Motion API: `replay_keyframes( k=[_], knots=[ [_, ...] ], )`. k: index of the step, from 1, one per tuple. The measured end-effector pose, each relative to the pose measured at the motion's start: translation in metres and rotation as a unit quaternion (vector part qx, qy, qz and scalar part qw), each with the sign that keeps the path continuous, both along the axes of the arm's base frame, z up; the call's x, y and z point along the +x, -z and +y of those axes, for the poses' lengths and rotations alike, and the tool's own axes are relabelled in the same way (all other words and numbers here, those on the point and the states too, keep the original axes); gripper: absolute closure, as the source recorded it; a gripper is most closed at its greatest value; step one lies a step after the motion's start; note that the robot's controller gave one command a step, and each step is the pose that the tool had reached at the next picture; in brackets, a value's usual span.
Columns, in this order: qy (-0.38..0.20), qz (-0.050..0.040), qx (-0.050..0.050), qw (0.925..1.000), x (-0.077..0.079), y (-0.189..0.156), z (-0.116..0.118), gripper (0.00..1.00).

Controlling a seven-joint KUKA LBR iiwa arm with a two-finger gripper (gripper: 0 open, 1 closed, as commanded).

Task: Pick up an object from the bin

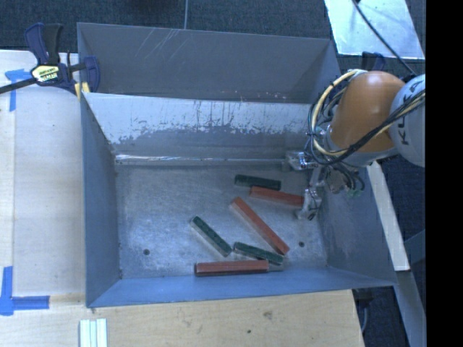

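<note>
Here, from above: a grey metal bin (217, 71), its sloped back wall scuffed. In from the right, the robot arm (405, 121) under its orange cover (365, 114), cables (327, 118) looped round the wrist.

Scattered over the right half of the bin floor, six slim bars. Through the middle, slanting, a long red-brown bar (259, 226). Along the front edge, lying flat, a front red-brown bar (231, 268). Between those two, a left green bar (211, 236) and a lower green bar (258, 252).

Nearest the arm, by the right wall and almost level, a shorter red-brown bar (275, 195), with a back green bar (257, 183) just behind it. Smallest, the claw (311, 207), low at that shorter bar's right end, touching or just beside it; cannot tell which. Cannot tell how far open either, nor whether anything is gripped.

By the look of it: stiff, light, hard-edged, probably smooth and somewhat slippery, in no danger of crushing. Best taken across the narrow width near the middle rather than at the tip, to avoid swinging or slipping out.
</note>
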State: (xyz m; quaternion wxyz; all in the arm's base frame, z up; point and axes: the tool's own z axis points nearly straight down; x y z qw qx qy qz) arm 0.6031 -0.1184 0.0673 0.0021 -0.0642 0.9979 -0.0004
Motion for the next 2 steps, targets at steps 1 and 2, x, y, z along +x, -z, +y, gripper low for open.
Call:
replay_keyframes(
  k=[1, 2],
  knots=[
    [0.001, -0.0017, 0.0, 1.0, 0.0, -0.004, 0.0, 1.0],
    [0.027, -0.0047, 0.0, 0.9996, 0.008, -0.16, 0.02, 1.0]
  ],
)
